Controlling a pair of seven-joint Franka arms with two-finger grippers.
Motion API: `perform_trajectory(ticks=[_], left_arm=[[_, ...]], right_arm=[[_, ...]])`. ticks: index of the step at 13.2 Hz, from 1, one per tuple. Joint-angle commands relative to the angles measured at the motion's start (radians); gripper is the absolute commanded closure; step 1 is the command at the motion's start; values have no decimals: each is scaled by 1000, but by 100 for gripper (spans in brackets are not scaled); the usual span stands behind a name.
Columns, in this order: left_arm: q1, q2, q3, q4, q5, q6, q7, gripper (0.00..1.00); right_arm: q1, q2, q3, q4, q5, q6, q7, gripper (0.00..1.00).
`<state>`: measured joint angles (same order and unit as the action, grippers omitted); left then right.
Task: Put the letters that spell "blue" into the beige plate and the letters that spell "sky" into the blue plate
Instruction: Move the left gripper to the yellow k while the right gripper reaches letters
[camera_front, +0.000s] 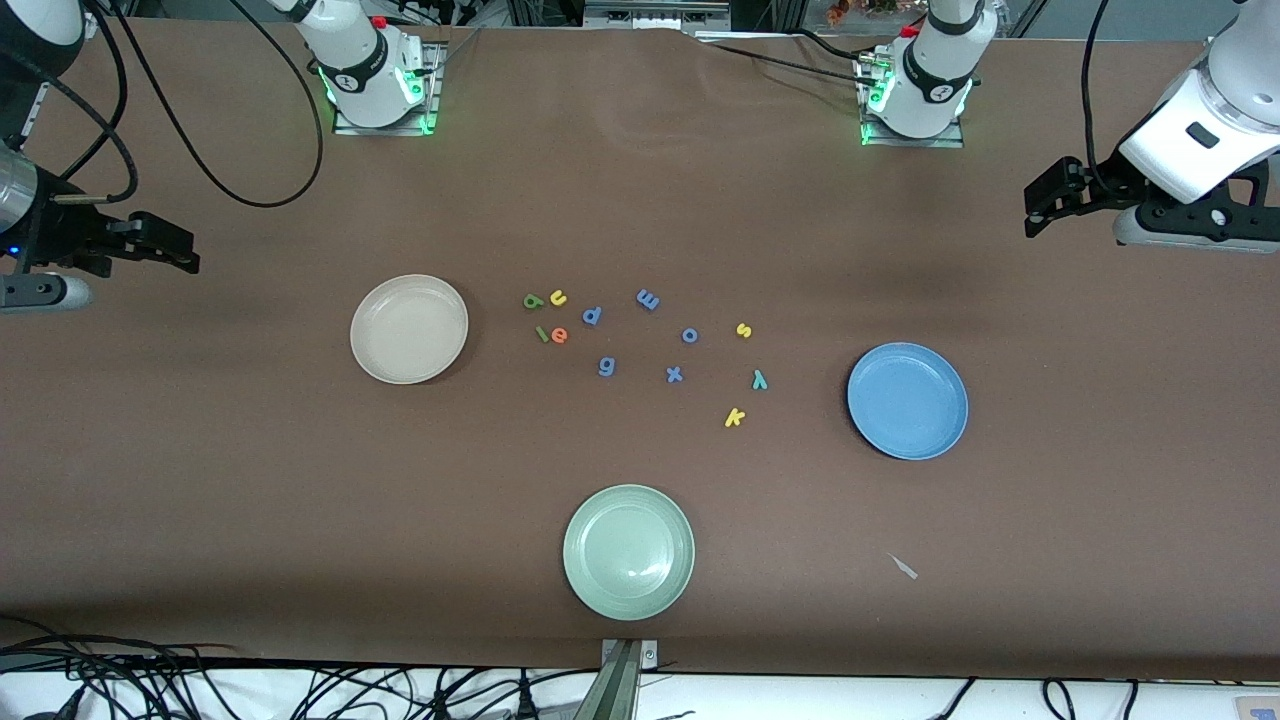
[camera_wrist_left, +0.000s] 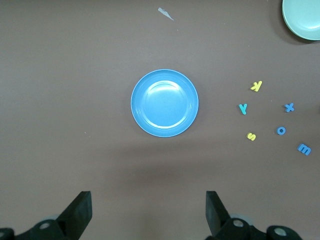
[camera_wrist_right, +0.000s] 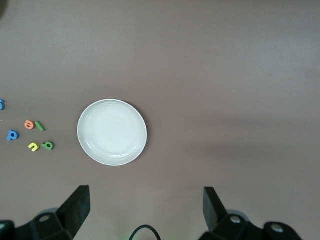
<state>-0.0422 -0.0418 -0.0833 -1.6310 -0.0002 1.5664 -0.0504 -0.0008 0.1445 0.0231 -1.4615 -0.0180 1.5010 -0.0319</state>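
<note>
The beige plate (camera_front: 408, 328) (camera_wrist_right: 112, 132) lies empty toward the right arm's end. Beside it sit the dark green b (camera_front: 533, 301), yellow u (camera_front: 557, 297), light green l (camera_front: 542, 334) and orange e (camera_front: 559, 336). The blue plate (camera_front: 907, 400) (camera_wrist_left: 164, 102) lies empty toward the left arm's end, with the yellow s (camera_front: 743, 330), teal y (camera_front: 759, 379) and yellow k (camera_front: 735, 417) beside it. My right gripper (camera_front: 190, 252) (camera_wrist_right: 146, 195) hangs open over bare table at its end. My left gripper (camera_front: 1033, 210) (camera_wrist_left: 148, 200) hangs open likewise, holding nothing.
Blue letters p (camera_front: 592, 316), m (camera_front: 648, 299), o (camera_front: 690, 335), g (camera_front: 606, 367) and x (camera_front: 674, 374) lie between the two groups. A pale green plate (camera_front: 628, 551) sits nearest the front camera. A small white scrap (camera_front: 903, 566) lies near it.
</note>
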Motion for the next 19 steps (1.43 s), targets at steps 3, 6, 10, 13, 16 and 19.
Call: perform_trajectory(ticks=[3, 6, 10, 13, 16, 19], left_arm=[[-15, 20, -18, 36, 23, -23, 17, 0], [-12, 103, -16, 34, 23, -25, 17, 0], [-39, 250, -30, 58, 8, -37, 23, 0], [-123, 448, -35, 224, 9, -37, 21, 0], [-228, 601, -33, 350, 9, 18, 8, 0], [-266, 686, -35, 353, 6, 194, 7, 0]], right_arm=[[-2, 29, 1, 16, 10, -4, 12, 0], [5, 21, 9, 7, 4, -66, -6, 0], [45, 44, 17, 6, 36, -68, 15, 0], [68, 63, 17, -19, 59, -29, 85, 0], [110, 76, 26, -129, 61, 97, 179, 0], [110, 76, 142, -299, 58, 325, 352, 0]])
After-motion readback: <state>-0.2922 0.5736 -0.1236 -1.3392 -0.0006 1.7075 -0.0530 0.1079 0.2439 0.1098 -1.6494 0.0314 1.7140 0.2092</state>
